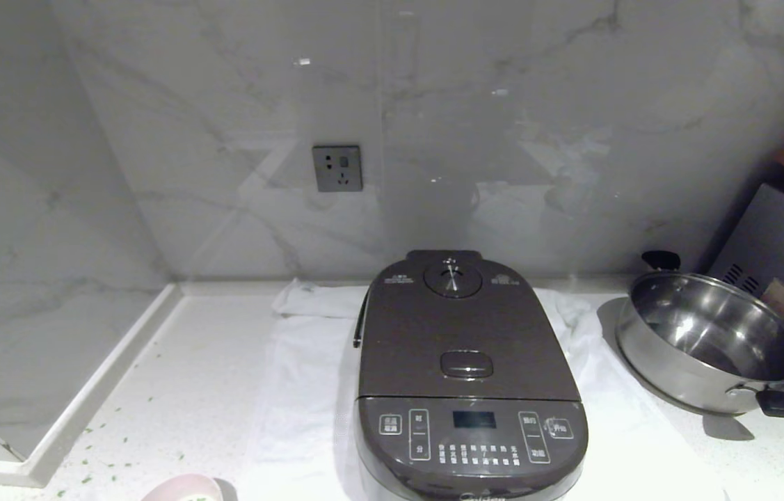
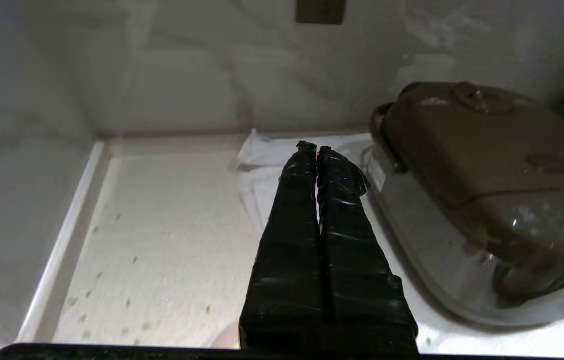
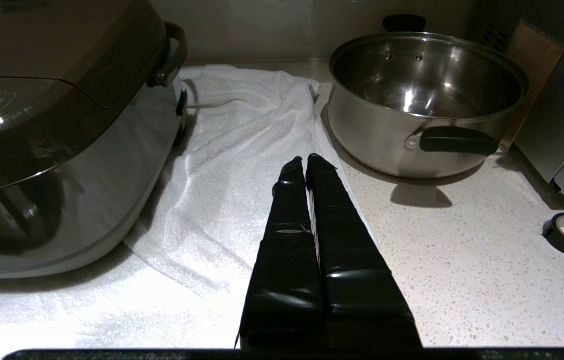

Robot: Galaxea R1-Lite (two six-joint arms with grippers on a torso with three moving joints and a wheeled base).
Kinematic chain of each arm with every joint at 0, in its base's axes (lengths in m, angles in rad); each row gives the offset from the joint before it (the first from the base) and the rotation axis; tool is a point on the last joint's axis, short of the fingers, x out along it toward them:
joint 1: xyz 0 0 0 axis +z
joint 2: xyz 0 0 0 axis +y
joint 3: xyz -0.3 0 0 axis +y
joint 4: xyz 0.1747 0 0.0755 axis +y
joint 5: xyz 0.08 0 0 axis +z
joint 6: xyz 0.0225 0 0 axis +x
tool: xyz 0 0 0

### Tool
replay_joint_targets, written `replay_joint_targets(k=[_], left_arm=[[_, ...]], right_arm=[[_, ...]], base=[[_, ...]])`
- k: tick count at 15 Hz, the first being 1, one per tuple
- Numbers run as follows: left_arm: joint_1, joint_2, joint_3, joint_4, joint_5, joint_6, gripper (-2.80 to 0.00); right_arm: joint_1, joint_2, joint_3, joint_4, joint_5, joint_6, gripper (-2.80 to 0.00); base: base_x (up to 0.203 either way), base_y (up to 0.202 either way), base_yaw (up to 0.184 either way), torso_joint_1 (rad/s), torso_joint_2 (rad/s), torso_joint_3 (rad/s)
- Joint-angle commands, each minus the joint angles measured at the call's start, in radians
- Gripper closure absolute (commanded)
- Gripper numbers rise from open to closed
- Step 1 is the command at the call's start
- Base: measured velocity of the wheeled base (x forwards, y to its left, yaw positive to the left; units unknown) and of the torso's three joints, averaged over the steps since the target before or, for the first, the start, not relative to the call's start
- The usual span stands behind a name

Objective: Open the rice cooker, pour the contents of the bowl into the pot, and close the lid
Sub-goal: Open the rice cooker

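Head view showing rice cooker point(image 1: 468, 376) sitting heavy and rigid on towel point(image 1: 301, 390), lid point(image 1: 461, 334) shut, oblong release button point(image 1: 466, 364) looking best pressing spot; left end effector point(image 2: 318, 149) hovering beside cooker, fingers pressed together.

kitchen | marble-look wall point(image 1: 155, 139) | rice cooker point(image 1: 465, 376) | steel pan point(image 1: 712, 341)

The black tape-wrapped left gripper point(image 2: 317, 148) has its two long fingers pressed together and reaches forward and slightly downward, while the matching black tape-wrapped right gripper point(image 3: 306, 159) likewise points forward and down with its fingers closed tight.
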Motion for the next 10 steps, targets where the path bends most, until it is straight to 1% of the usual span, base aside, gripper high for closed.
replay_joint_targets(k=[1, 3, 6, 7, 8, 10], left_arm=[[-0.028, 0.284, -0.036, -0.138, -0.019, -0.004, 0.00], [-0.110, 0.444, -0.092, -0.245, -0.024, -0.018, 0.00], [-0.237, 0.654, -0.269, -0.312, -0.021, -0.063, 0.00], [-0.286, 0.715, -0.332, -0.321, -0.006, -0.073, 0.00], [-0.351, 0.759, -0.384, -0.327, 0.022, -0.080, 0.00], [-0.472, 0.827, -0.451, -0.330, 0.081, -0.085, 0.00]], right_arm=[[0.000, 0.000, 0.000, 0.000, 0.001, 0.000, 0.00], [0.000, 0.000, 0.000, 0.000, 0.001, 0.000, 0.00], [0.000, 0.000, 0.000, 0.000, 0.000, 0.000, 0.00], [0.000, 0.000, 0.000, 0.000, 0.000, 0.001, 0.00], [0.000, 0.000, 0.000, 0.000, 0.001, 0.000, 0.00], [0.000, 0.000, 0.000, 0.000, 0.000, 0.000, 0.00]], base=[[0.000, 0.000, 0.000, 0.000, 0.00, 0.000], [0.000, 0.000, 0.000, 0.000, 0.00, 0.000], [0.000, 0.000, 0.000, 0.000, 0.00, 0.000], [0.000, 0.000, 0.000, 0.000, 0.00, 0.000], [0.000, 0.000, 0.000, 0.000, 0.00, 0.000], [0.000, 0.000, 0.000, 0.000, 0.00, 0.000]])
